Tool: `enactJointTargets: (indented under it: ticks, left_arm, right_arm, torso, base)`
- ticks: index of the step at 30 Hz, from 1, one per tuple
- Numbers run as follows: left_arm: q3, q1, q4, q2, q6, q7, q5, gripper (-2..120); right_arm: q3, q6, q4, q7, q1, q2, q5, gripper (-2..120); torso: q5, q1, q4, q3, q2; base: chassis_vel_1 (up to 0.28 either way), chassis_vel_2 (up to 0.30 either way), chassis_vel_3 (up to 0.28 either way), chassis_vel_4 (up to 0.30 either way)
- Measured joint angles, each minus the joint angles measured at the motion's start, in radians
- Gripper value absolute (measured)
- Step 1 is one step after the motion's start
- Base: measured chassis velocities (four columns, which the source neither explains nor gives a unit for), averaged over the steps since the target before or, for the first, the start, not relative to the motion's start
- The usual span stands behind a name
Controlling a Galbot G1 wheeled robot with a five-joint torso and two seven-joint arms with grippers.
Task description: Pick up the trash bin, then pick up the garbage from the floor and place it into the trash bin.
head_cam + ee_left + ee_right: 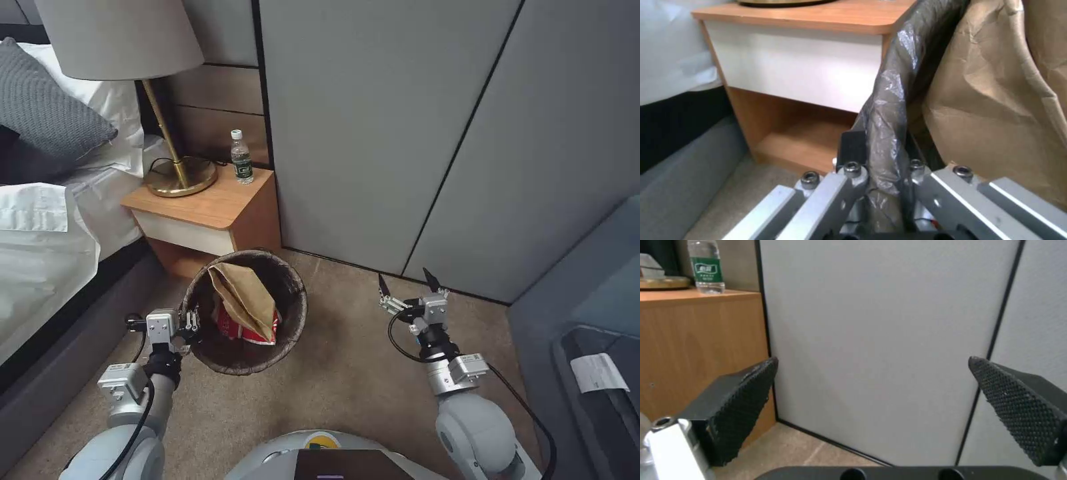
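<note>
Left end effector (193, 325): metal-linked, pressed together on the near-left rim of the small round trash bin (220, 361) lined with a crinkled dark brown bag; the left wrist view shows the bag film (887, 110) pinched between the jaws, a rim grip that plausibly keeps the mouth open and upward for loading. Right end effector (405, 285): black textured fingers (744, 403) spread wide, empty, hovering above the beige carpet floor (360, 373) to the bin's right, facing the grey panelled wall (400, 120); judged free for collecting. Bin: held beside the wooden bedside worktop (213, 200), just in front of it; whether it rests on the carpet or hangs clear cannot be told. Contents, by size: tan crumpled paper bag (243, 293) leaning upright inside; red-and-white packets (240, 330) beneath it. Worktop items: brass-based lamp (180, 177); small clear water bottle with green label (241, 157). Task largely advanced, by appearance.
</note>
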Motion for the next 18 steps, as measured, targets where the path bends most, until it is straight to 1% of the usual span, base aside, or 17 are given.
enactJointTargets:
  ticks: [18]
  left_arm:
    - [0.004, 0.004, -0.001, -0.004, -0.002, 0.0, 0.0, 0]
  right_arm:
    - [-0.011, -0.005, -0.015, 0.005, 0.014, -0.008, 0.005, 100]
  torso:
    - [0.0, 0.0, 0.0001, 0.0, 0.0]
  base:
    - [0.0, 0.0, 0.0, 0.0]
